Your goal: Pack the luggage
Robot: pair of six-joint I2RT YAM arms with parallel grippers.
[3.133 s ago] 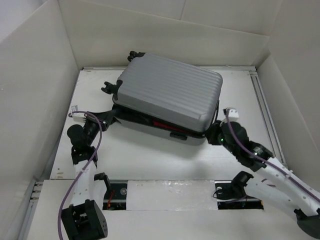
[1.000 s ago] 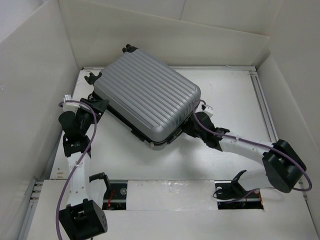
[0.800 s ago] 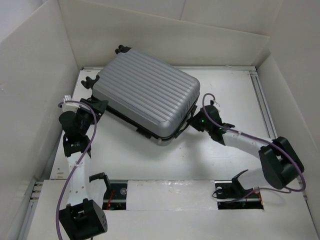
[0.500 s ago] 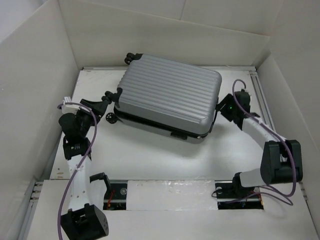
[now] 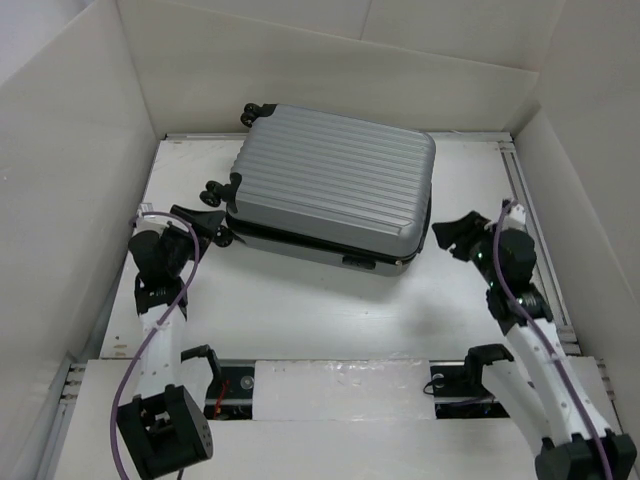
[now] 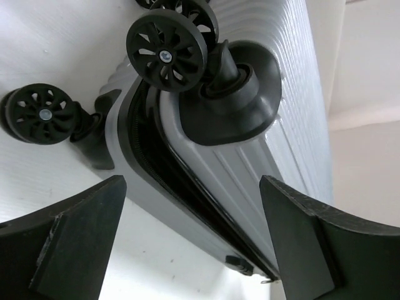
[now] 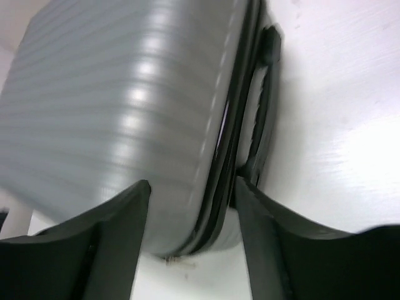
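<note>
Rotated back and released, the luggage [image 5: 330, 195] lies shut on the table [image 5: 300, 310] between the left tool [image 5: 205, 224] and right tool [image 5: 446, 237], both spread empty. Rigid, slick, likely heavy; the handle [image 7: 265, 100] is preferred.

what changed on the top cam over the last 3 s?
The luggage was swung clockwise, then back, and now lies squarer to the table. Both arms drew off it: left tool open by the wheels, right tool open at the right end. The luggage went from partly open to closed, ribbed shell up.
</note>
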